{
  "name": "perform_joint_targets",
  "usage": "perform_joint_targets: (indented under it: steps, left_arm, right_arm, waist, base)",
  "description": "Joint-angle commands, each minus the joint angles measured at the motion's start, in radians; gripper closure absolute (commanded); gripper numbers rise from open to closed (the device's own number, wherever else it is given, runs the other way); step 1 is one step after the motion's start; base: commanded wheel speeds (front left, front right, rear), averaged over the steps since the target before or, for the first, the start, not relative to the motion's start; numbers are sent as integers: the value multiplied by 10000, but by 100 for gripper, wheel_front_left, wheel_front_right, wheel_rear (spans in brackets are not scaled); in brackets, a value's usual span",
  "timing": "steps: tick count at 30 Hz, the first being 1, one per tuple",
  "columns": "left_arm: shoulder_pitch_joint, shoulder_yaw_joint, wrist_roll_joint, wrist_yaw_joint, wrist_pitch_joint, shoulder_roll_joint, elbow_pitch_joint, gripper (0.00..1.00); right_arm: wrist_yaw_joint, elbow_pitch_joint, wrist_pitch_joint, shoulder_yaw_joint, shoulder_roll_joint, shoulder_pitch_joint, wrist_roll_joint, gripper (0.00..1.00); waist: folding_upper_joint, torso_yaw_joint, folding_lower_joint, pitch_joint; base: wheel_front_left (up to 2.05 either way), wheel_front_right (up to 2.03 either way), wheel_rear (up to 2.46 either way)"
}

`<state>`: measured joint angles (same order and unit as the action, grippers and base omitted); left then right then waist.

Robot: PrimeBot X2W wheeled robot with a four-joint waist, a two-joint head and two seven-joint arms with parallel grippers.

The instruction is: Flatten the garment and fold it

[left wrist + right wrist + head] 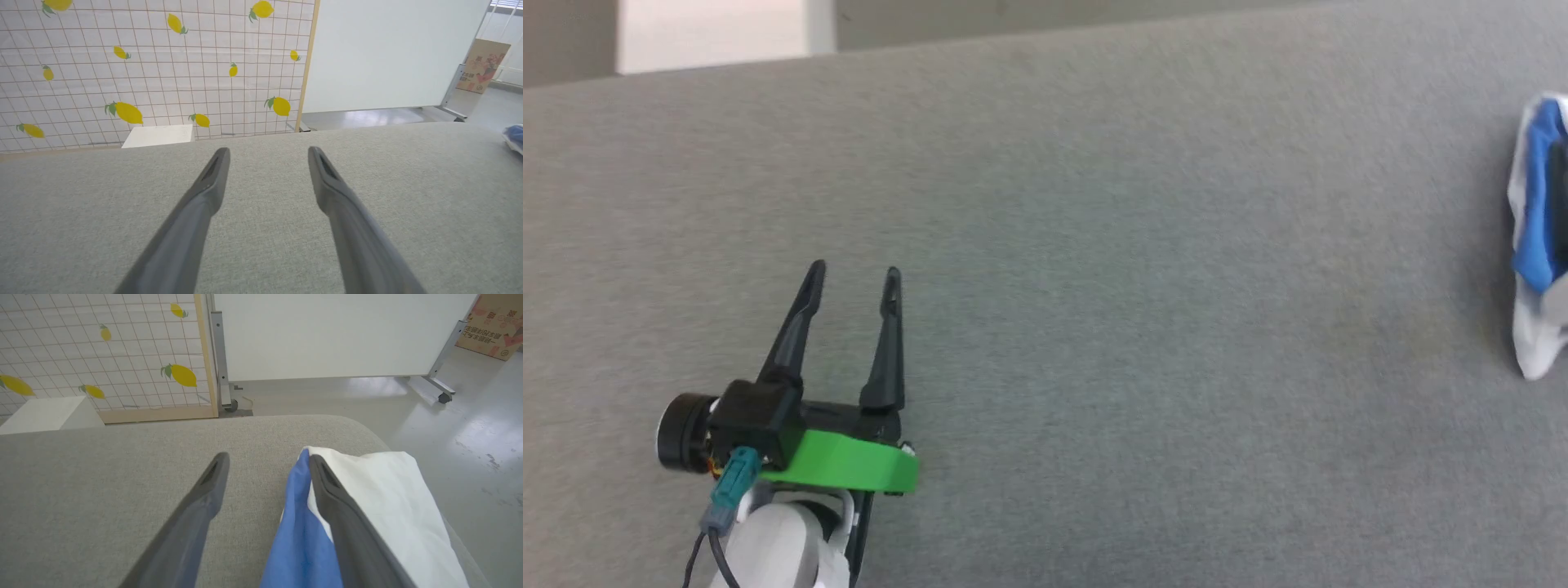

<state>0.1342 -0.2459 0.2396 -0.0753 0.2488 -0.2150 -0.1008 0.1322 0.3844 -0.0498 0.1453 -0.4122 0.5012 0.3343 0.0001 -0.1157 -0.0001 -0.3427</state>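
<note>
The left tool (pixel 854 269) hovers spread above the grey table (pixel 1135 327), while the right tool (pixel 268 456), also spread, holds one finger above the bunched blue-and-white T-shirt (pixel 392 498).

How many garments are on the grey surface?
1. The garment lies bunched at the head view's far right, below one finger of the open right gripper. Others may lie beyond the frame.

**Colour rundown, mostly grey tbh**

The garment (pixel 388 490) is white with royal blue. Tabletop (pixel 1094 245): plain heathered grey. The left gripper (pixel 854 269) is black with a bright green bracket (pixel 849 465). Screen (pixel 143 61) at 11 o'clock in the left wrist view: white grid, yellow lemons, green leaves.
</note>
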Motion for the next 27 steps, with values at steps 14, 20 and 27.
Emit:
perform_joint_targets:
  steps: [14, 20, 27]
  left_arm:
    - [-1040, 630, -640, -109, 127, 581, 94, 0]
    - [-1843, 663, -1074, 10, 128, 675, 270, 0]
    - [-2454, 864, -1350, -58, 129, 829, 429, 0]
  right_arm:
    - [-15, -3587, 1291, 467, 3513, -4513, -2753, 0]
    - [-15, -3278, 2076, 314, 3614, -5900, -2624, 0]
    - [-15, -3067, 2536, 291, 3617, -6268, -3075, 0]
  waist:
    - [-1, 1941, 1, 3028]
    - [-1, 1812, 1, 3579]
    - [-1, 1572, 1, 3773]
  base:
    - [0, 0, 0]
    - [0, 0, 0]
    - [0, 0, 0]
